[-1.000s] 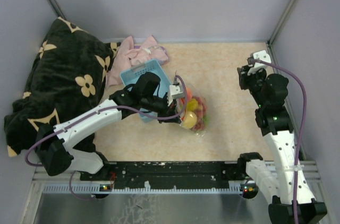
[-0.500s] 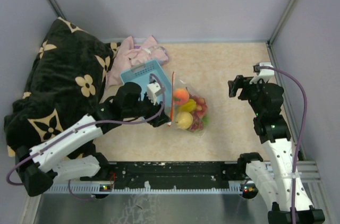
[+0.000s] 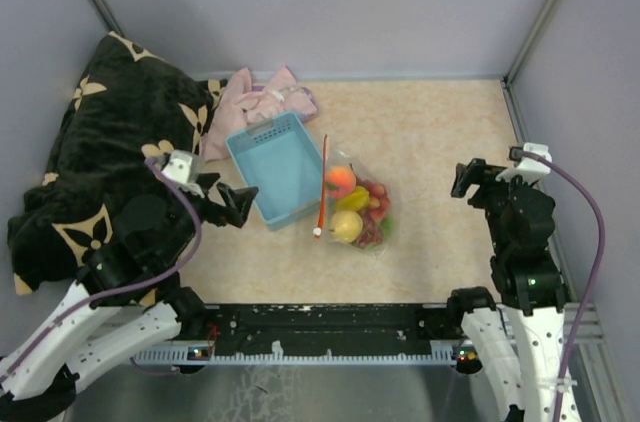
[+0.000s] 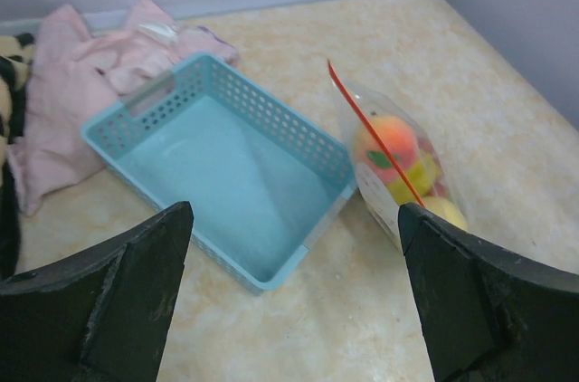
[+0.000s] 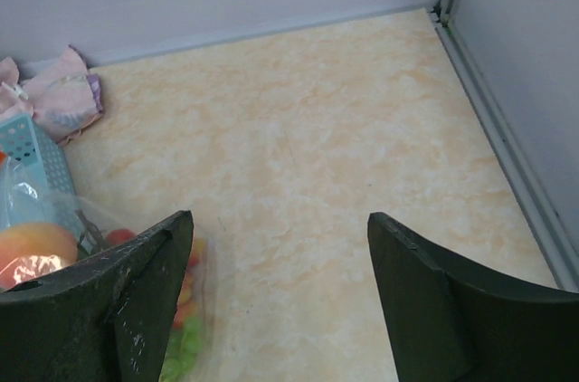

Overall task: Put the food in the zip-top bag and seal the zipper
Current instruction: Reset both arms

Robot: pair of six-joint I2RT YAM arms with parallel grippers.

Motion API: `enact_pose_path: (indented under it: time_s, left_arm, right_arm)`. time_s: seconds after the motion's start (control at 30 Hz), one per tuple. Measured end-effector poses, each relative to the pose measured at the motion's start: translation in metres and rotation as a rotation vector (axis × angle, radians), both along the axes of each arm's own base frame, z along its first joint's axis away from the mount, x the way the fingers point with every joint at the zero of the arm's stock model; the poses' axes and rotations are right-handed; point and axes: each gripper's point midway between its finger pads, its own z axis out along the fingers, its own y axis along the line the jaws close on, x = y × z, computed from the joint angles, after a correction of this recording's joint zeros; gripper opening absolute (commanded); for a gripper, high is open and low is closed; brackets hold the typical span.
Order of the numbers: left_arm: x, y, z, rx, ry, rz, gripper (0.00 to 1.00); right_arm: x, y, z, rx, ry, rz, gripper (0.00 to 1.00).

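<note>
Food (image 3: 356, 204) of glossy plastic lies inside the zip-top bag (image 3: 374, 239), a clear, wrinkled soft pouch that rests flat on the table (image 3: 440, 122). The table has a beige surface with a marbled pattern. Through the film one can see a round orange peach (image 3: 341, 180), a smooth yellow pear (image 3: 346, 227) and bumpy dark-red grapes (image 3: 376, 204) with some green near them. The zipper (image 3: 322, 177) is a thin straight red-orange strip with a small white slider (image 3: 317, 232) at one end; whether it is sealed I cannot tell.

The bag is ahead of the left pincer (image 3: 232, 197), toward its right finger. Directly ahead of this pincer stands a light-blue basket (image 3: 280, 174), rectangular with perforated walls, just beside the zipper. Beyond the basket, to the pincer's left, lies a crumpled pink cloth (image 3: 255, 97). The left pincer has its dark fingers wide apart and holds nothing. The right pincer (image 3: 468, 180) is also spread apart and holds nothing; the bag is on its left, apart from it. A black plush blanket (image 3: 90, 162) with beige flowers lies beside the left arm.
</note>
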Motion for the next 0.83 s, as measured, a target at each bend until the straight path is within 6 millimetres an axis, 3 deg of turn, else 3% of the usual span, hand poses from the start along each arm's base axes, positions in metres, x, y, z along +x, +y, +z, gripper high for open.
enact_pose_path:
  time_s: [0.13,0.33,0.57,0.83]
  left_arm:
    - [-0.003,0.035,0.013,-0.044,-0.082,0.118,1.00]
    - [-0.002,0.067,-0.007,-0.047,-0.144,0.250,1.00]
    - [0.001,0.081,-0.009,-0.061,-0.177,0.322,1.00]
    - [0.007,0.086,-0.016,-0.023,-0.175,0.356,1.00]
  right_arm:
    - [-0.021,-0.014,0.013,0.000,-0.075,-0.069,0.79]
    - [-0.048,-0.029,0.015,0.006,-0.203,-0.143,0.79]
    - [-0.049,-0.035,-0.003,-0.004,-0.201,-0.173,0.79]
    - [-0.047,-0.035,-0.003,-0.004,-0.204,-0.172,0.79]
